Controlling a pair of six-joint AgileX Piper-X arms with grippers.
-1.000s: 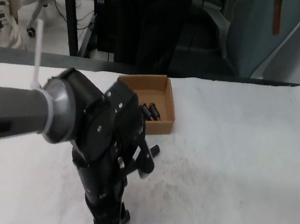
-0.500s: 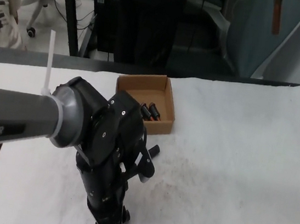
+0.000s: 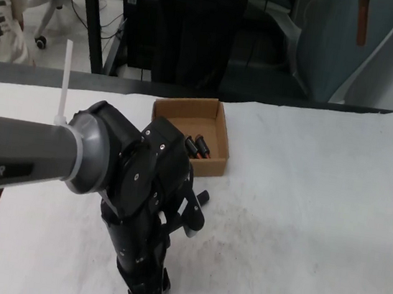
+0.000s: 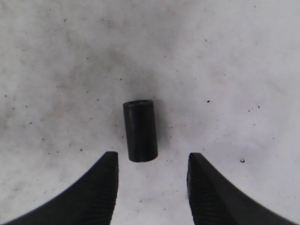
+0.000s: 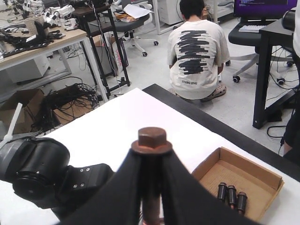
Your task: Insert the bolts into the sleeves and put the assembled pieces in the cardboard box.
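black sleeve (image 4: 140,131) clear of left gripper (image 4: 152,158)

My bench (image 5: 117,117) stands in a lab workroom.
Beyond it I see tangled cables (image 5: 70,101) on the floor, a worktable (image 5: 42,47) heaped with gear, swivel chairs (image 5: 133,26) and a monitor (image 5: 267,7).

Black ribbed fingers (image 4: 101,197) tip the left gripper (image 4: 152,156); beside its black, screw-dotted wrist housing (image 3: 152,177) a white cable tie (image 3: 65,82) rings the grey tube (image 3: 15,148).
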